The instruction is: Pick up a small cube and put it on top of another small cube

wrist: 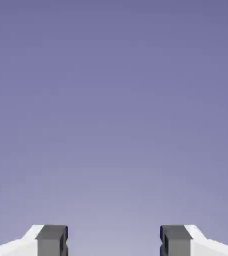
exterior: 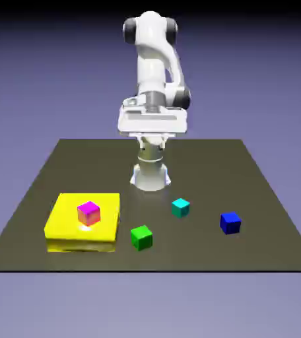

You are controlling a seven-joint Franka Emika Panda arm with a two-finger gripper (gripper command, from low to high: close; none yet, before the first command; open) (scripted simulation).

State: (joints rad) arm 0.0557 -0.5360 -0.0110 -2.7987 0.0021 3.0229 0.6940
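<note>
- Gripper [wrist: 114,241] fingers stood spread, with nothing between them; we had neither cube in hand.
- We saw only blue-violet backdrop [wrist: 114,110] beyond the fingertips in the hand view, so we judged that the hand was not aimed down at the cubes.
- We had the dark-blue cube [exterior: 230,223] to pick up, and it sat directly on the worktop [exterior: 186,251], towards the exterior view's right, well apart from the arm [exterior: 151,63].
- We found its goal, the magenta-pink cube [exterior: 88,213], on top of the flat yellow block [exterior: 82,244], at the exterior view's left.
- We took the step in hand to be the very start: the reach for the dark-blue cube, with grasp, lift and stacking all to be done.
- We reckoned the next move called for swinging over to the dark-blue cube, turning the fingers downward and lining them up with two opposite faces, keeping clear of the teal cube [exterior: 181,208].
- We counted four small cubes: one dark-blue, one magenta-pink, one teal and one green [exterior: 141,237].
- We counted one yellow block, one arm and one gripper with two fingers.
</note>
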